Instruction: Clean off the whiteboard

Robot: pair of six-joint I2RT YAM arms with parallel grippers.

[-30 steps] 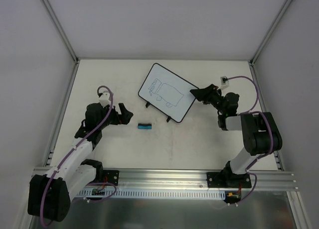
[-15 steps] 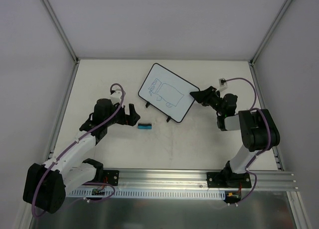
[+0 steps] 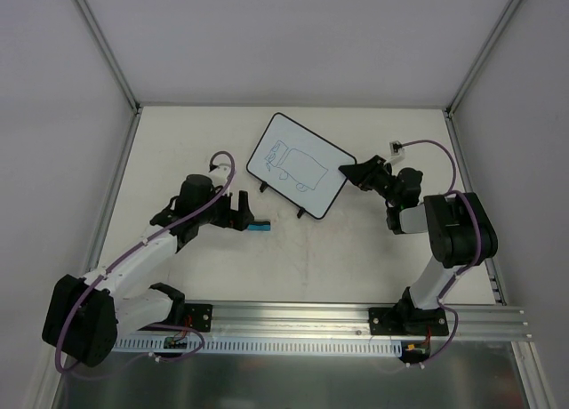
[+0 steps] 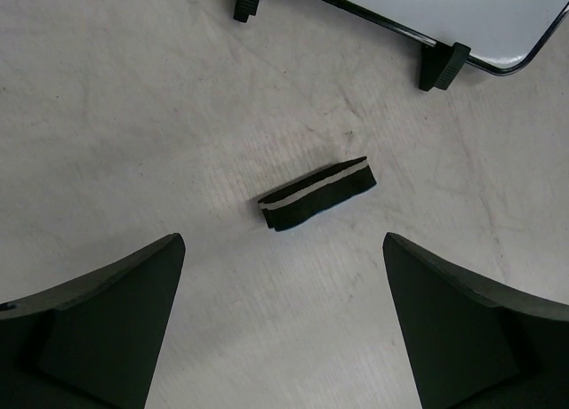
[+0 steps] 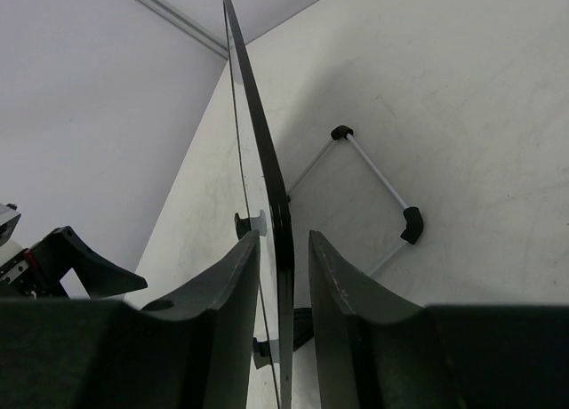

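The whiteboard (image 3: pixel 298 164) stands tilted at the table's middle back and bears blue scribbles. Its lower edge and two black feet show in the left wrist view (image 4: pixel 462 18). The small blue-and-black eraser (image 3: pixel 259 226) lies flat in front of it. My left gripper (image 3: pixel 240 212) is open and empty just left of the eraser, which lies ahead of the wide-spread fingers in the left wrist view (image 4: pixel 317 194). My right gripper (image 3: pixel 356 172) straddles the board's right edge. In the right wrist view the rim (image 5: pixel 267 151) runs between the fingers (image 5: pixel 227 311), with a thin gap on the right side.
A wire support stand (image 5: pixel 373 173) with black corners props the board from behind. A small white camera with a purple cable is mounted on the right arm's wrist. Frame posts and grey walls bound the table on the left, back and right.
My left arm has swung right and forward, bringing its open gripper up to the eraser. The right gripper has stayed at the board's edge; the board has not moved.
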